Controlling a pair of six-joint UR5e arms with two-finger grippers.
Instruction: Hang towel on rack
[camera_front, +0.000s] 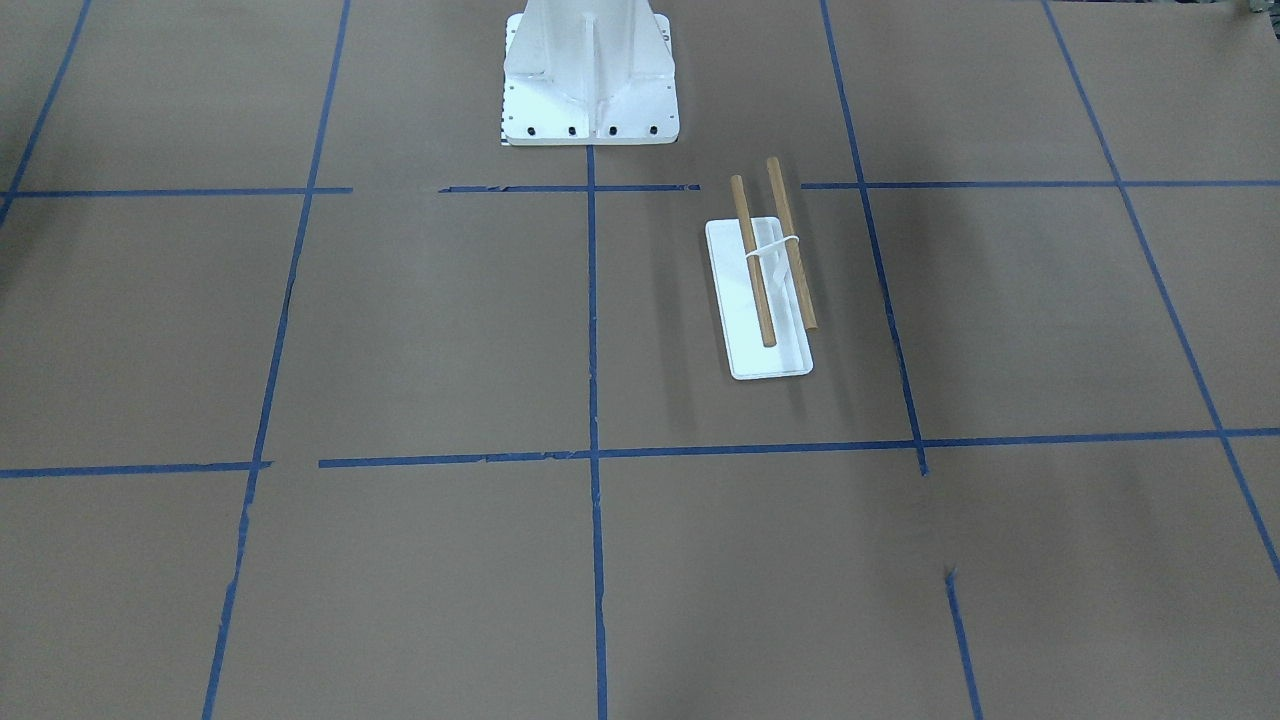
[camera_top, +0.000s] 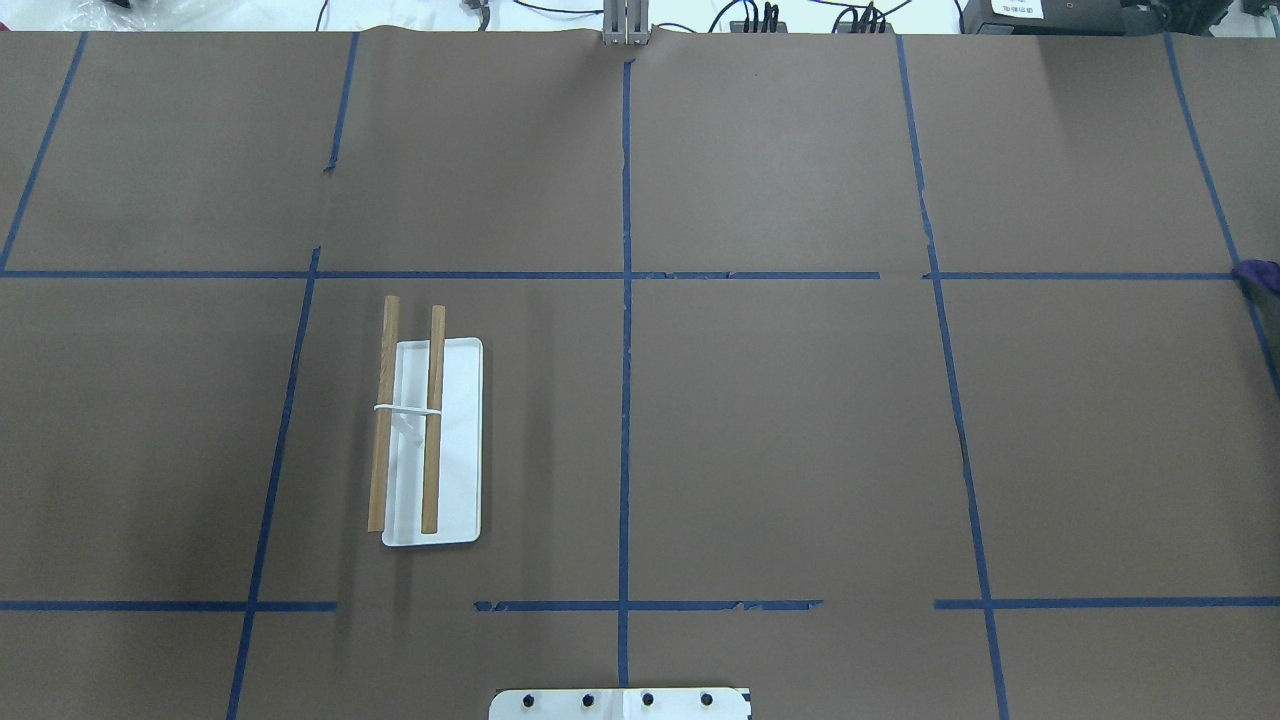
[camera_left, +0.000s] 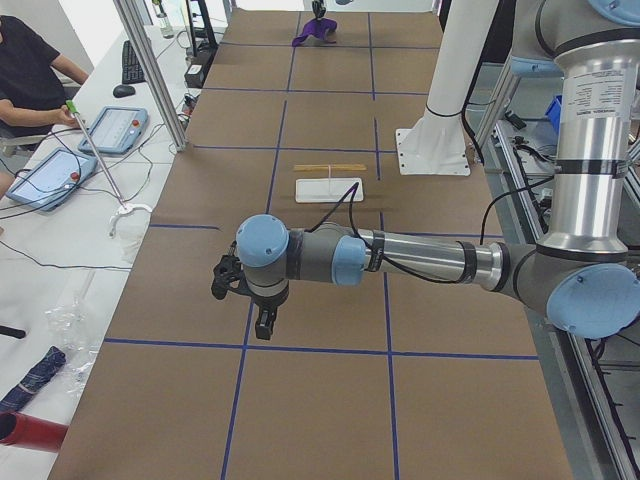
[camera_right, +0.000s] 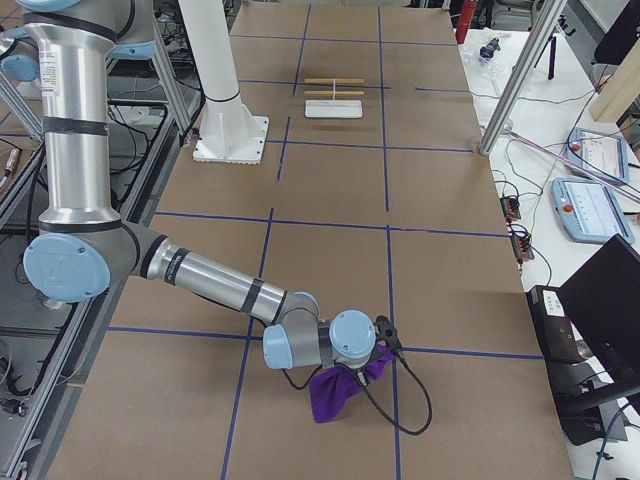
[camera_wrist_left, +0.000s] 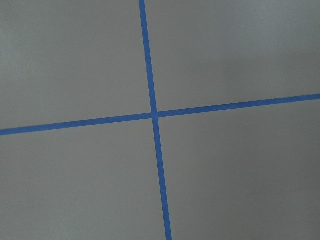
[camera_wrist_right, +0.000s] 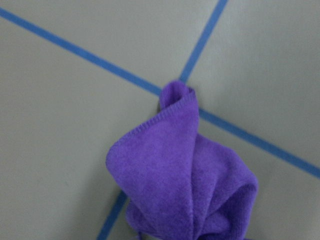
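Note:
The rack (camera_top: 432, 430) stands on the robot's left half of the table: two parallel wooden dowels on a white support and flat white base. It also shows in the front view (camera_front: 768, 272) and far off in both side views (camera_left: 330, 172) (camera_right: 334, 90). A purple towel (camera_right: 338, 392) bunches under the right wrist at the table's right end. It fills the right wrist view (camera_wrist_right: 185, 175), and a bit shows at the overhead view's edge (camera_top: 1258, 272). The right gripper (camera_right: 352, 372) is over it; I cannot tell its state. The left gripper (camera_left: 262, 322) hangs above bare table; I cannot tell its state.
The large white bolted pedestal (camera_front: 590, 90) stands at the robot's side of the table. Brown paper with blue tape lines (camera_wrist_left: 152, 114) covers the table. Operators' tablets (camera_left: 110, 128) and cables lie on a side bench beyond the far edge.

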